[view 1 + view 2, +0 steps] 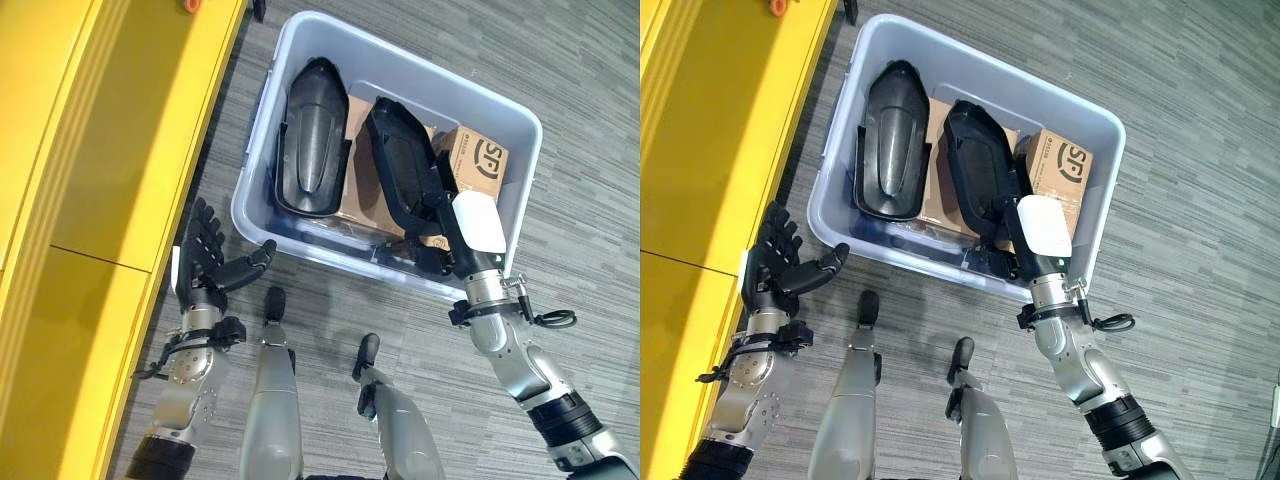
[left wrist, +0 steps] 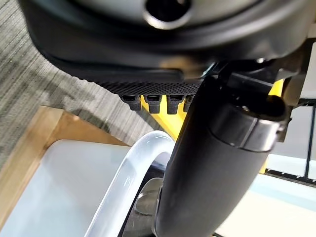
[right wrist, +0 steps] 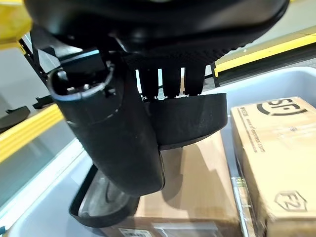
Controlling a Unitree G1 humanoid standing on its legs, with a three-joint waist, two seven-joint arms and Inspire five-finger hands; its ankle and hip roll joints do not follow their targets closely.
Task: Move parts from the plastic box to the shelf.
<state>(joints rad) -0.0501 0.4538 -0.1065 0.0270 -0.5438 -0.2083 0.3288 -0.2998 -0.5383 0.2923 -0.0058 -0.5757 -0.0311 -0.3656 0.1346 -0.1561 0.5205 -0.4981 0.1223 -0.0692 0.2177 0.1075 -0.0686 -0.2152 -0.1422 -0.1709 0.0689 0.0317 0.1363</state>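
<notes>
The grey plastic box [image 1: 520, 130] stands on the carpeted floor [image 1: 600, 60] beside the yellow shelf [image 1: 120, 120]; inside it are two black moulded parts and cardboard boxes [image 1: 478, 160], the left part [image 1: 312, 135] lying untouched and the right part [image 1: 400, 165] held up near the box's front wall. The right robot hand [image 1: 470, 235] reaches over that wall with its thumb and fingers curled onto the right part's lower edge; the left robot hand [image 1: 205, 255] hangs outside the box's left corner, fingers spread and holding nothing.
</notes>
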